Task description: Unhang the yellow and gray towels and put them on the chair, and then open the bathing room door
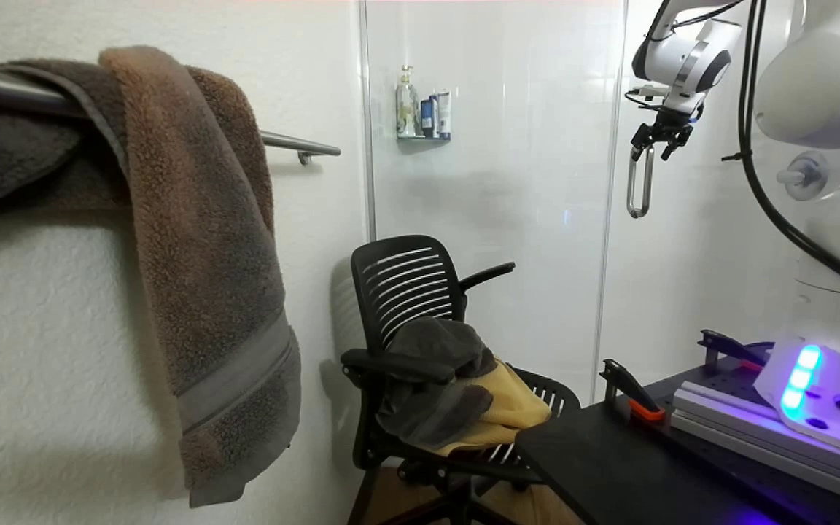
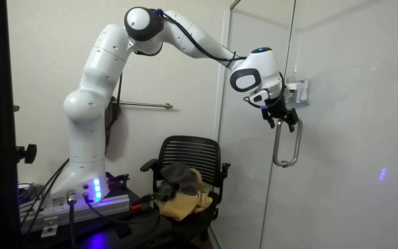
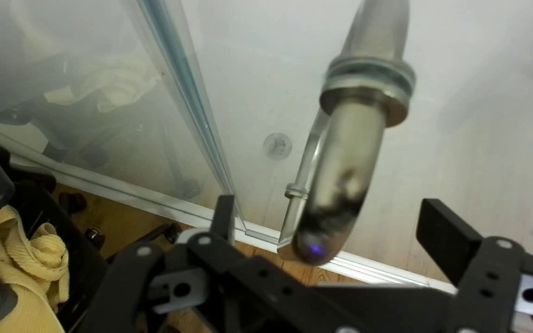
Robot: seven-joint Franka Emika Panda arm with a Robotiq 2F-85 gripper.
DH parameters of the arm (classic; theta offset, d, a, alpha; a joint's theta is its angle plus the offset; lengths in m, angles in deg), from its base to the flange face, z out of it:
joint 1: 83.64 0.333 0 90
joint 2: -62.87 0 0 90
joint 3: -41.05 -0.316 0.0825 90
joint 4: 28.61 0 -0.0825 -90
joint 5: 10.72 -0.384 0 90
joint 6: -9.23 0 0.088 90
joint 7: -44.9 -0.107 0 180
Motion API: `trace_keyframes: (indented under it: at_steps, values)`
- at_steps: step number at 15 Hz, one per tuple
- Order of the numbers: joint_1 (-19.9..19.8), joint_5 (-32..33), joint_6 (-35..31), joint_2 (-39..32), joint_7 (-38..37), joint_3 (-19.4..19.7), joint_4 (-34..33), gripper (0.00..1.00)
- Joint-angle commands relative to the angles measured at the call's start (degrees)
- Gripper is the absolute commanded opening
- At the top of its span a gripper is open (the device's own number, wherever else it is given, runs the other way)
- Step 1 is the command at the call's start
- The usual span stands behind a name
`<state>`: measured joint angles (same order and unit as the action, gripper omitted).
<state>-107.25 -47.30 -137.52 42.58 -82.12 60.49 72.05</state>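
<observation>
A grey towel (image 1: 434, 346) and a yellow towel (image 1: 513, 399) lie bunched together on the seat of the black chair (image 1: 405, 284). Both towels show in an exterior view, grey (image 2: 181, 178) above yellow (image 2: 181, 206). The yellow towel (image 3: 30, 263) also shows in the wrist view at lower left. The glass bathing room door (image 2: 340, 138) has a metal loop handle (image 2: 277, 147). My gripper (image 2: 282, 126) is at the handle's top end, pointing down, its fingers apart. In the wrist view, the handle (image 3: 347, 152) runs between the open fingers (image 3: 329, 222), with space on each side.
A brown-grey towel (image 1: 201, 255) hangs on the wall bar (image 1: 292, 141). The black table (image 1: 609, 452) with clamps stands beside the chair. A fixed glass panel (image 2: 244, 155) adjoins the door. A shelf with bottles (image 1: 424, 109) shows behind the glass.
</observation>
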Motion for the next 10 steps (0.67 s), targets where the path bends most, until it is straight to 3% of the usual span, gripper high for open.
trace_keyframes:
  at_steps: [1,7,10]
  values:
    - [-0.1,0.6,0.2,0.1,-1.1,0.0,-0.1,0.74]
    - [0.6,2.9,-0.5,0.6,-3.2,0.7,0.6,0.32]
    - [1.8,6.7,-0.3,1.2,-7.7,1.5,1.2,0.11]
